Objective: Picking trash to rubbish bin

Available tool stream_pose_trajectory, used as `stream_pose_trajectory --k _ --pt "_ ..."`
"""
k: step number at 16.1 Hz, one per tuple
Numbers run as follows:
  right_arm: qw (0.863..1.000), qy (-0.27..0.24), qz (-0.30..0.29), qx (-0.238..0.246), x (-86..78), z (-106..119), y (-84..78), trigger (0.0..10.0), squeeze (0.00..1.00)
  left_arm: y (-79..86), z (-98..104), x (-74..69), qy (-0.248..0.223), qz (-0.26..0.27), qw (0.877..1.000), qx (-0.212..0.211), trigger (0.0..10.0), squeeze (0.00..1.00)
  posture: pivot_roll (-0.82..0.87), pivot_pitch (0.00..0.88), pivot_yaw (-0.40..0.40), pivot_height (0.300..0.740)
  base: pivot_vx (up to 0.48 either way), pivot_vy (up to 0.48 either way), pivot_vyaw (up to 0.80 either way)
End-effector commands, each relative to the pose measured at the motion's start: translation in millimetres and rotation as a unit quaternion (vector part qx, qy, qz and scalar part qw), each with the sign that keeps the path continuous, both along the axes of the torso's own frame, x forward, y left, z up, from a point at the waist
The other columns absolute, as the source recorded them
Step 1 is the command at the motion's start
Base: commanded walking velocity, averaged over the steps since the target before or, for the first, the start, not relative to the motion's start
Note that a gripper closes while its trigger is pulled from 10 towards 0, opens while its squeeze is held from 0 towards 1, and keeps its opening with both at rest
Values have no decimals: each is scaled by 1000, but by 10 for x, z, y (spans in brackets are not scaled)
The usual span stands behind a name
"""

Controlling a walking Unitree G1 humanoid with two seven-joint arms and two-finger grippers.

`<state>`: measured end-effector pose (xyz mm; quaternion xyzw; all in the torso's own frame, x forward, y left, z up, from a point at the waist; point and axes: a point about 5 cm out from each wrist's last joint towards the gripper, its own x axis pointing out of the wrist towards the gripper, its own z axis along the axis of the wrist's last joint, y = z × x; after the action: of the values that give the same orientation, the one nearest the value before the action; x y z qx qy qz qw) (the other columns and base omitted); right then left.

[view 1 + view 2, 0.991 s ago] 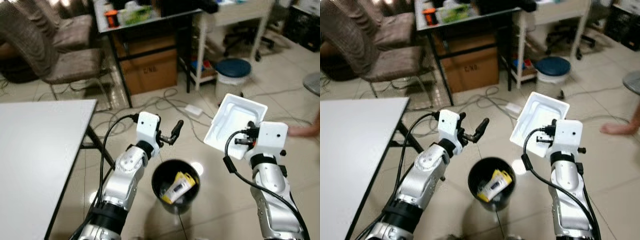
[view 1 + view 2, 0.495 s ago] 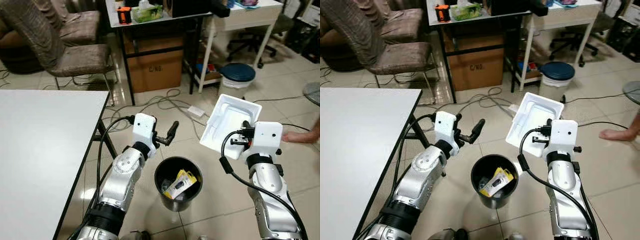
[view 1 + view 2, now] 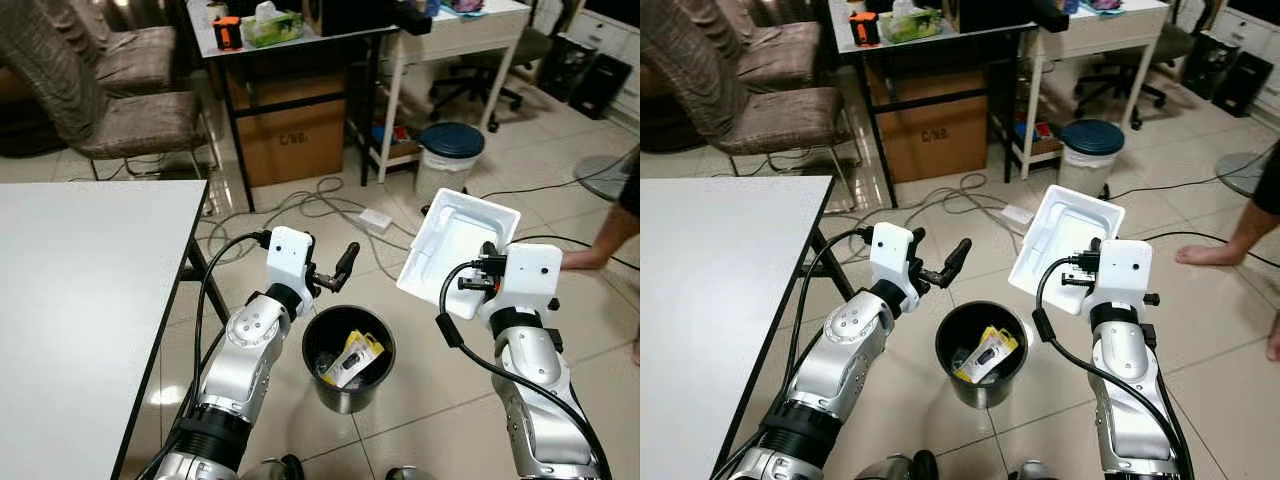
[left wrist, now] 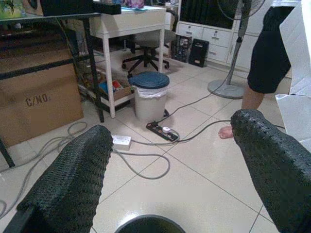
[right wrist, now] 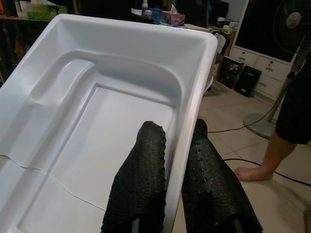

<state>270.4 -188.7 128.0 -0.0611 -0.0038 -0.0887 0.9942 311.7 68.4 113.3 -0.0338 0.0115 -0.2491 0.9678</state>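
1. R tool (image 5: pixel 167 160) clamped on rim of white plastic tray (image 3: pixel 452 245), held up, right of black bin (image 3: pixel 348 358).
2. Tray looks light, thin, flexy, prob. slippery; rim grip suits.
3. L tool (image 4: pixel 175 160) fingers apart, empty, above bin.

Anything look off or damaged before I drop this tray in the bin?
The white tray has a thin crack across its floor near the right gripper, whose jaws pinch its side wall. It also looks wider than the black bin, which already holds a yellow packet, so it may not fit flat.
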Motion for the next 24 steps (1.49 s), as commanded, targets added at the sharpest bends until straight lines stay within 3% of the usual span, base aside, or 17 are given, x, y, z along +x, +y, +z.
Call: stream_pose_trajectory --k 1,12,24 --pt "1000 -3 -1 -1 5 17 13 10000 0 11 35 1 -7 -6 1000 0 10000 0 -128 98 73 740 0 0 0" --pt "1000 -1 -5 9 -11 -13 50 10000 0 12 29 -38 -8 -21 1000 7 10000 0 -122 112 87 740 476 0 0" --pt "999 8 -4 33 -7 -43 61 10000 0 -3 7 -59 0 -30 999 14 10000 0 -120 119 87 740 283 0 -114"
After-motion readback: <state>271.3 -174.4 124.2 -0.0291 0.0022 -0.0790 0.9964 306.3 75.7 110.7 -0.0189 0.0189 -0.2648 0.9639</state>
